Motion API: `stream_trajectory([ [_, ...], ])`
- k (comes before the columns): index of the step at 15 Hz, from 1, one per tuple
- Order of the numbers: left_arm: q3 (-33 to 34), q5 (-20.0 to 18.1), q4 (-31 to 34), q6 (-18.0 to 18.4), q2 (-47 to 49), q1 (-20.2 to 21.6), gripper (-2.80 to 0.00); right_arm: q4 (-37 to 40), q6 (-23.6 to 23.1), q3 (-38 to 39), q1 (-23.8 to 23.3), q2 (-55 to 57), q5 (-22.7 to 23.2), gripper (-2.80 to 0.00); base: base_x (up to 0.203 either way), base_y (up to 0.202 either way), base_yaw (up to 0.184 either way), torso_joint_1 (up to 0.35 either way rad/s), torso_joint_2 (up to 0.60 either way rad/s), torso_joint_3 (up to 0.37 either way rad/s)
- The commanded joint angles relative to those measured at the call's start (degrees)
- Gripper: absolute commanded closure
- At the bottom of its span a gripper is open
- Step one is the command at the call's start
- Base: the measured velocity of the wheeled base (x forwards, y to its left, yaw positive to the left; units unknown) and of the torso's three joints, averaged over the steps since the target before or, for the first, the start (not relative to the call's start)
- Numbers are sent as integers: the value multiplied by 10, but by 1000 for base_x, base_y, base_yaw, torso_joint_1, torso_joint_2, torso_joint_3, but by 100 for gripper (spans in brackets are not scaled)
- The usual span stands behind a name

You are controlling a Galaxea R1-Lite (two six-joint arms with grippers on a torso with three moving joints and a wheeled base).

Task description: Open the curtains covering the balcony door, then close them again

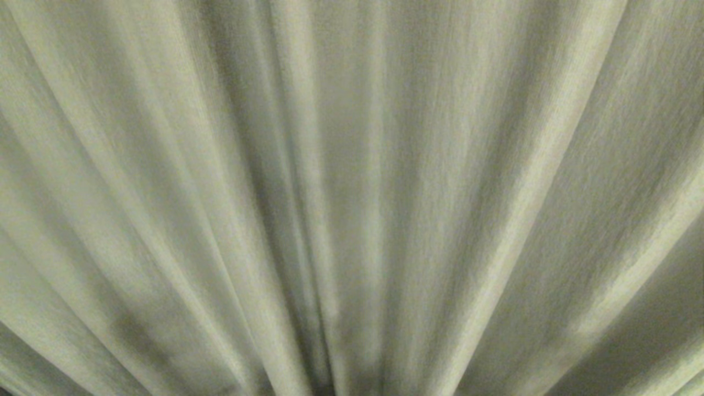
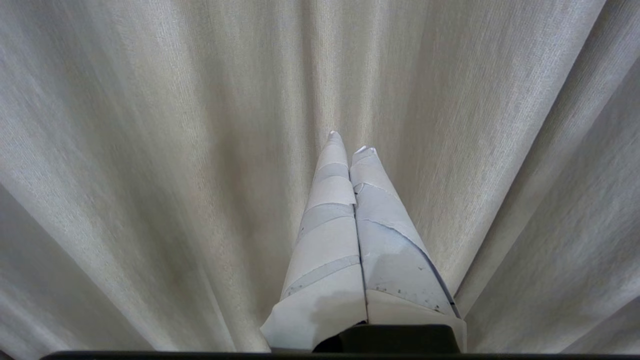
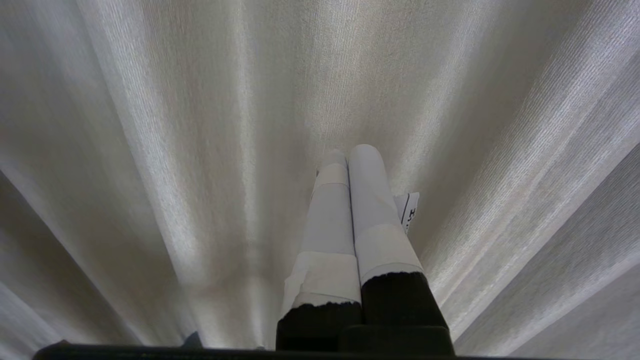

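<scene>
Head view — filled edge to edge by the curtains [image 1: 352, 181]: cream-beige woven fabric in long pleats. Folds fan outward from a dark crease at the curtains' lower centre — shaded troughs between lighter ridges.

The curtains [image 1: 352, 165] are matt cream-beige woven cloth, with a fine ribbed weave showing along the soft pleats. The left gripper [image 2: 350, 142] has fingers [image 2: 330, 240] wrapped in pale, dull tape with scuffed, speckled edges. The right gripper [image 3: 347, 152] has fingers [image 3: 370, 200] covered in smooth white tape over matt black bases.
</scene>
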Motion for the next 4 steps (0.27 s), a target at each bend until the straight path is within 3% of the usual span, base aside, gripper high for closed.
stream_trajectory([
  [1,0,0,0,-1,-1,0,0,0,23,0,0,1,0,0,0,0,0,0,0,0],
  [4,0,0,0,-1,-1,0,0,-1,30,0,0,1,-1,0,0,0,0,0,0,0],
])
